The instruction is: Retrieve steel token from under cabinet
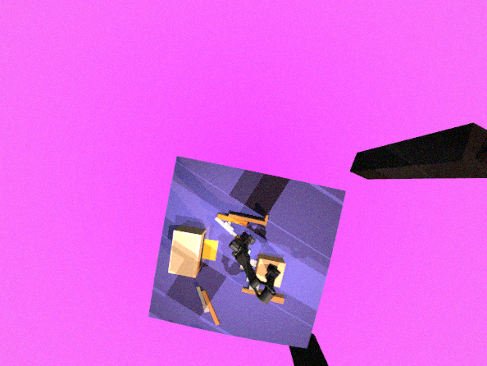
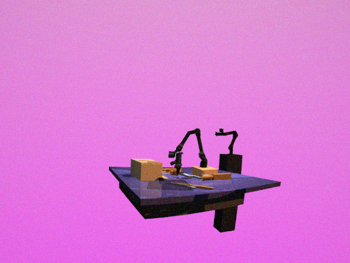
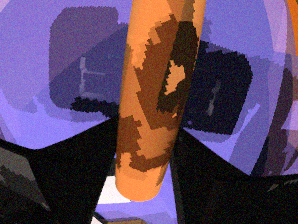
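The tan cabinet (image 1: 184, 252) (image 2: 150, 171) stands at the left of the table. The yellow marked area (image 1: 211, 250) (image 2: 165, 177) lies along its front. The token cannot be made out in any view. My gripper (image 2: 178, 173) (image 3: 145, 127) points down, low over the table, to the right of the marked area. It is shut on the round orange handle (image 3: 150, 95) of a tool. In the top view a pale, thin tool shaft (image 1: 226, 226) runs from under the gripper towards the upper left. Whether the tool touches the table is unclear.
An orange L-shaped bar (image 1: 250, 218) lies near the pale shaft's far end. An orange stick (image 1: 211, 308) lies beside a grey one, below the marked area. A tan block (image 1: 264, 267) (image 2: 204, 170) stands by the arm's base, with an orange block (image 2: 222, 176) nearby. A second arm (image 2: 234, 140) stands behind.
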Robot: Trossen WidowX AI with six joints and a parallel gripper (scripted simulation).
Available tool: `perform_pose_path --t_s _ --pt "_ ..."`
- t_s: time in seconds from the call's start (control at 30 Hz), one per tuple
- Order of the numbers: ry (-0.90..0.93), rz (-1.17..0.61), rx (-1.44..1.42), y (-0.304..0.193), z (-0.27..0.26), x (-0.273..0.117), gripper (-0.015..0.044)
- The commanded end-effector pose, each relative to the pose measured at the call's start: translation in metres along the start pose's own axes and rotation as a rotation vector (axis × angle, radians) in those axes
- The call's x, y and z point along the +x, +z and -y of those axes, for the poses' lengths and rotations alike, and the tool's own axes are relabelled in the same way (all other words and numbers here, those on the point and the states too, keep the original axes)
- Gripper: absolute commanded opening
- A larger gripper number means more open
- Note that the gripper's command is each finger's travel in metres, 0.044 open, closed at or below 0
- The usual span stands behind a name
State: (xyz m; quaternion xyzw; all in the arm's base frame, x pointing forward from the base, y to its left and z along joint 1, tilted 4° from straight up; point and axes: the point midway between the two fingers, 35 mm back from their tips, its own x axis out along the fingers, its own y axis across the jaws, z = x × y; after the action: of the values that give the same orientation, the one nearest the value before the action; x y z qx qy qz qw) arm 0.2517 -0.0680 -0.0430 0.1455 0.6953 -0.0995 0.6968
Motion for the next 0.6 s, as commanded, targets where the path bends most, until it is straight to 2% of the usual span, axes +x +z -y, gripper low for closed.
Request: perform_pose_path --t_s 0.0,0.57 --pt "-0.007 0.005 0.012 0.0027 0.005 -0.001 0.0" --pt "-0.007 0.005 0.012 0.0039 0.0104 -0.001 0.0"
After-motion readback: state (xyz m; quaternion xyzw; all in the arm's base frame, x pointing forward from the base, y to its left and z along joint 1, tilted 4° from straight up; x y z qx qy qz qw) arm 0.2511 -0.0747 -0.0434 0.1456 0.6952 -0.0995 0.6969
